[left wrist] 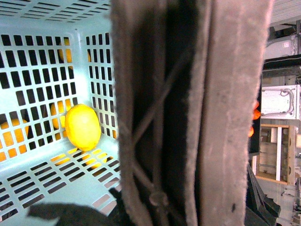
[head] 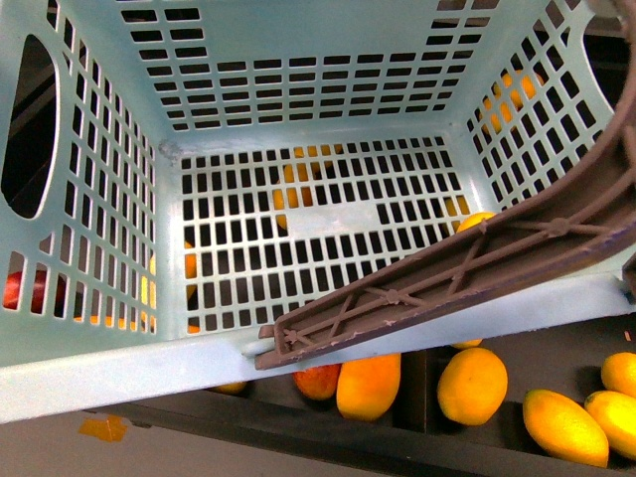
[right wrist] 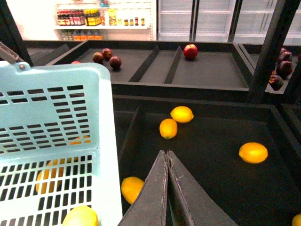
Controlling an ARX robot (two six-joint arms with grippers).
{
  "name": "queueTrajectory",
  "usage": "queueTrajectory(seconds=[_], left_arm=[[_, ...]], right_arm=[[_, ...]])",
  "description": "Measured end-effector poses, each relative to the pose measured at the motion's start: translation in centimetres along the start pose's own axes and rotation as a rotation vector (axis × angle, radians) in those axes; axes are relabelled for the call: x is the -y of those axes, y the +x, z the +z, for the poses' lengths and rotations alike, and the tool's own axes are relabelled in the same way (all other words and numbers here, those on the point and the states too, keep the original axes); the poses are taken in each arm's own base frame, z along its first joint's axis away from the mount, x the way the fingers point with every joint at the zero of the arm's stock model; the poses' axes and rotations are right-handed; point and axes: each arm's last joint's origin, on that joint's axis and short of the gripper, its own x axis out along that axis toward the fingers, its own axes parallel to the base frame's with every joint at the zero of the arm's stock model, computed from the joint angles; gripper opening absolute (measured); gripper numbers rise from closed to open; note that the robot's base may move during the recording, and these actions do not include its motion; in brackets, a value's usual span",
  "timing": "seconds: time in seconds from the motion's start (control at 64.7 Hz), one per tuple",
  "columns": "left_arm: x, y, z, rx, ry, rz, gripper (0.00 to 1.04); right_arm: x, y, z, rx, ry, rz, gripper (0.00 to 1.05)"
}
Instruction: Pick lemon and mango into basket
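The teal basket (head: pixel 99 368) fills the front view. Its brown handle (head: pixel 447 268) crosses the 4 o'clock corner and crowds the left wrist view, so the left end effector probably carries the basket by it; its state I cannot tell. The right end effector (right wrist: pixel 166 157) hangs clenched and empty over a black produce bin (right wrist: pixel 211 136). The mango (head: pixel 368 386), I judge, lies outside the basket at 6 o'clock. The lemon (left wrist: pixel 82 127) rests inside, at 3 o'clock.
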Motion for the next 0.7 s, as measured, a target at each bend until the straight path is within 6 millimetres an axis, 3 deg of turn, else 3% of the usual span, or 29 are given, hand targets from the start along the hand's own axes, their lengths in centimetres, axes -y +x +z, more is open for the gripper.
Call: queueTrajectory(seconds=[0.124, 0.695], left_arm=[[-0.01, 0.0, 0.01, 0.001, 0.0, 0.001, 0.14], [0.17, 0.08, -0.2, -0.006, 0.004, -0.004, 0.14]], right_arm=[[0.01, -0.69, -0.56, -0.001, -0.002, 0.0, 0.04], [0.03, -0.84, -0.6, 0.007, -0.001, -0.005, 0.97]])
